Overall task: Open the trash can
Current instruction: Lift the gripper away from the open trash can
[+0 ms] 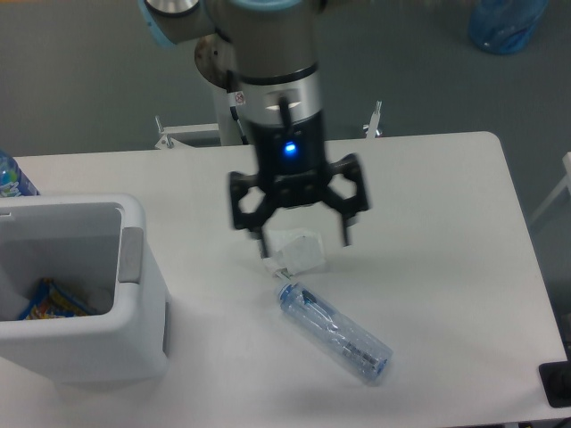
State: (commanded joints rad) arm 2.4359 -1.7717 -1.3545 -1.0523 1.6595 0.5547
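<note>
White bin (134,330) with grey tab (131,255); clear blue-capped bottle (336,333); white counter (428,223); black tool (302,239) showing a blue light.

Arm comes down from the top edge of frame, wrist tilted, tool pointing down at a slant over the middle of the table, nearer its far edge. Blue LED lit on the wrist body. Gripper (302,242) has its jaws spread wide, nothing between them. Fingertips (344,239) hang above the surface; slight motion blur on the fingers.
</note>
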